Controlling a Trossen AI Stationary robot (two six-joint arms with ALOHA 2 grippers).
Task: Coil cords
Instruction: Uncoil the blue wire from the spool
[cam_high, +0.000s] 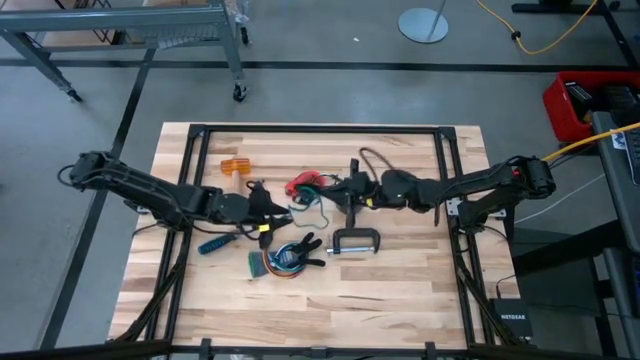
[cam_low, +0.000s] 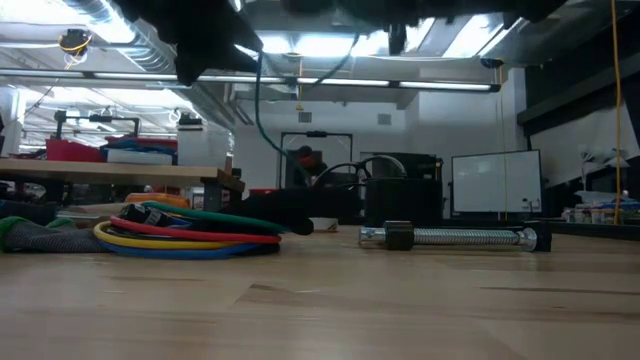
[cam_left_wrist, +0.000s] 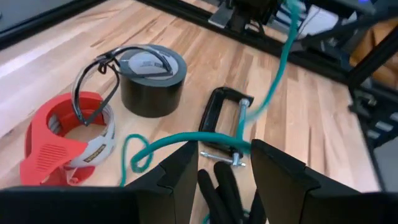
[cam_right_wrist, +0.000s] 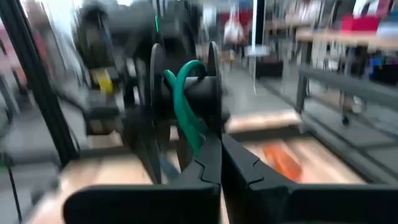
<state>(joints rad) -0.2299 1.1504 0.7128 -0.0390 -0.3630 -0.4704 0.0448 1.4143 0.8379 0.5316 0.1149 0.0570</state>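
Green cord (cam_high: 318, 205) runs over the wooden counter (cam_high: 400, 290) between both arms in the high view, hanging in a slack loop. Low view: coloured coiled cords (cam_low: 185, 235) lie flat. Left wrist view: left claw (cam_left_wrist: 224, 165) open astride the cord. Right wrist view: right claw (cam_right_wrist: 219, 152) closed, pinching the cord.

The right wrist view is smeared by motion: the black spool (cam_right_wrist: 180, 106) behind the green cord (cam_right_wrist: 186, 102) has no readable detail. In the low view, both arms are cut off at the top edge. Beside the C-clamp, the cord's far end runs off the left wrist view.
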